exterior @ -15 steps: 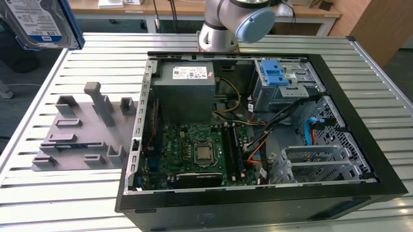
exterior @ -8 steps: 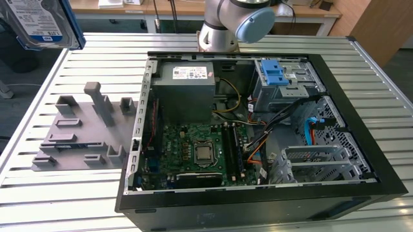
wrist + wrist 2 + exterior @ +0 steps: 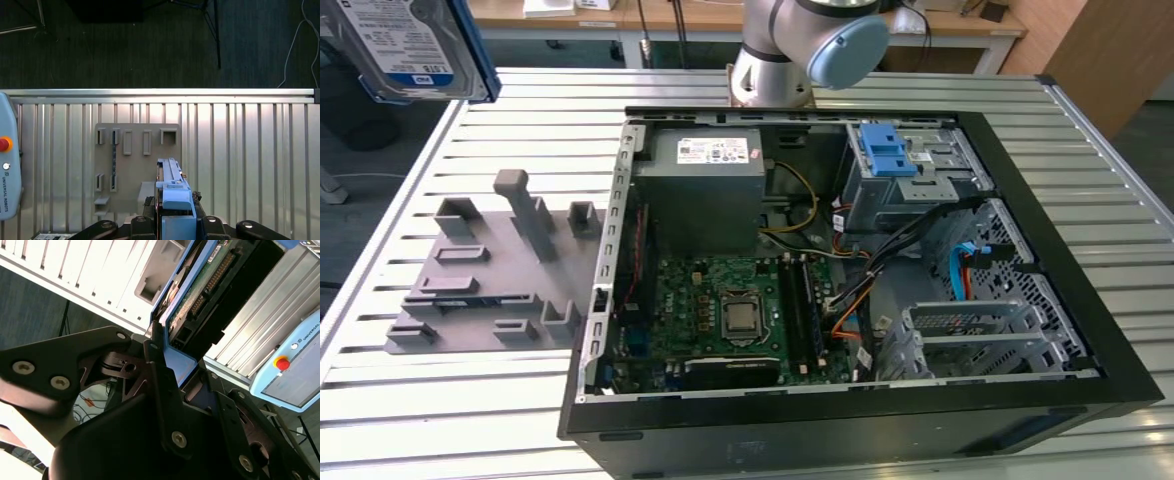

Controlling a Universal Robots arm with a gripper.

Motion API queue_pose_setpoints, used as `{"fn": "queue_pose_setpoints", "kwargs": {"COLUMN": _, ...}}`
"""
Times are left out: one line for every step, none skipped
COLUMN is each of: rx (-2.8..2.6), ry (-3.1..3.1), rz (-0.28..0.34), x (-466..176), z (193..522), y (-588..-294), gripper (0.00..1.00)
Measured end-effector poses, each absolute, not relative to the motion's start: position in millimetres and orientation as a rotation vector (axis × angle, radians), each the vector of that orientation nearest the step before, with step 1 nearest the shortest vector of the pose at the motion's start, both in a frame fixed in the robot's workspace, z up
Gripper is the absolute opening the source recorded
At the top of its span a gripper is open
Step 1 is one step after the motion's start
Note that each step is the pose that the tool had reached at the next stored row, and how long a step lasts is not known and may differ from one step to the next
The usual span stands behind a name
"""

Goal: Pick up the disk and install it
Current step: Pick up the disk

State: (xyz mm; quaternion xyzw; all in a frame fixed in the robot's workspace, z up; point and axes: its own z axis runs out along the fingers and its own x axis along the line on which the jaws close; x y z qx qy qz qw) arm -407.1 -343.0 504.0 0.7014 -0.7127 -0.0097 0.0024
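Aluminium slat table (image 3: 520, 112), dark floor (image 3: 125, 45); disk (image 3: 403, 42) in pincer (image 3: 176, 217).

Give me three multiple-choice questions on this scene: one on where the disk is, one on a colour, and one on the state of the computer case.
1. Where is the disk?
A. In a drive bay.
B. Held in the gripper, up off the table.
C. Lying on the grey fixture.

2. What colour is the bracket round the disk?
A. Blue.
B. Red.
C. Green.

3. How is the computer case?
A. Closed by a side panel.
B. Standing on end.
C. Open, its motherboard showing.

Answers:
1 B: the second wrist view shows the disk clamped in the gripper, and the exterior view shows it raised above the table.
2 A: the bracket is plainly blue in both wrist views.
3 C: the exterior view looks straight into the case at the motherboard.
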Motion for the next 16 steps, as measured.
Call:
{"fn": "queue_pose_setpoints", "kwargs": {"rx": 2.200, "ry": -2.236, "rz": -0.030, "x": -406.3, "z": 504.0, "y": -343.0, "gripper": 0.36}}
{"fn": "queue_pose_setpoints", "kwargs": {"rx": 2.200, "ry": -2.236, "rz": -0.030, "x": -405.6, "z": 504.0, "y": -343.0, "gripper": 0.36}}
{"fn": "queue_pose_setpoints", "kwargs": {"rx": 2.200, "ry": -2.236, "rz": -0.030, "x": -404.9, "z": 504.0, "y": -343.0, "gripper": 0.36}}
{"fn": "queue_pose_setpoints", "kwargs": {"rx": 2.200, "ry": -2.236, "rz": -0.030, "x": -404.3, "z": 504.0, "y": -343.0, "gripper": 0.36}}
{"fn": "queue_pose_setpoints", "kwargs": {"rx": 2.200, "ry": -2.236, "rz": -0.030, "x": -403.9, "z": 504.0, "y": -343.0, "gripper": 0.36}}
{"fn": "queue_pose_setpoints", "kwargs": {"rx": 2.200, "ry": -2.236, "rz": -0.030, "x": -403.4, "z": 504.0, "y": -343.0, "gripper": 0.36}}
{"fn": "queue_pose_setpoints", "kwargs": {"rx": 2.200, "ry": -2.236, "rz": -0.030, "x": -403.0, "z": 504.0, "y": -343.0, "gripper": 0.36}}
{"fn": "queue_pose_setpoints", "kwargs": {"rx": 2.200, "ry": -2.236, "rz": -0.030, "x": -402.7, "z": 504.0, "y": -343.0, "gripper": 0.36}}
{"fn": "queue_pose_setpoints", "kwargs": {"rx": 2.200, "ry": -2.236, "rz": -0.030, "x": -402.4, "z": 504.0, "y": -343.0, "gripper": 0.36}}
{"fn": "queue_pose_setpoints", "kwargs": {"rx": 2.200, "ry": -2.236, "rz": -0.030, "x": -402.0, "z": 504.0, "y": -343.0, "gripper": 0.36}}
{"fn": "queue_pose_setpoints", "kwargs": {"rx": 2.200, "ry": -2.236, "rz": -0.030, "x": -401.6, "z": 504.0, "y": -343.0, "gripper": 0.36}}
{"fn": "queue_pose_setpoints", "kwargs": {"rx": 2.200, "ry": -2.236, "rz": -0.030, "x": -401.0, "z": 504.0, "y": -343.0, "gripper": 0.36}}
{"fn": "queue_pose_setpoints", "kwargs": {"rx": 2.200, "ry": -2.236, "rz": -0.030, "x": -400.5, "z": 504.0, "y": -343.0, "gripper": 0.36}}
{"fn": "queue_pose_setpoints", "kwargs": {"rx": 2.200, "ry": -2.236, "rz": -0.030, "x": -399.9, "z": 504.0, "y": -343.0, "gripper": 0.36}}
{"fn": "queue_pose_setpoints", "kwargs": {"rx": 2.200, "ry": -2.236, "rz": -0.030, "x": -399.2, "z": 504.0, "y": -343.0, "gripper": 0.36}}
{"fn": "queue_pose_setpoints", "kwargs": {"rx": 2.200, "ry": -2.236, "rz": -0.030, "x": -398.5, "z": 504.0, "y": -343.0, "gripper": 0.36}}
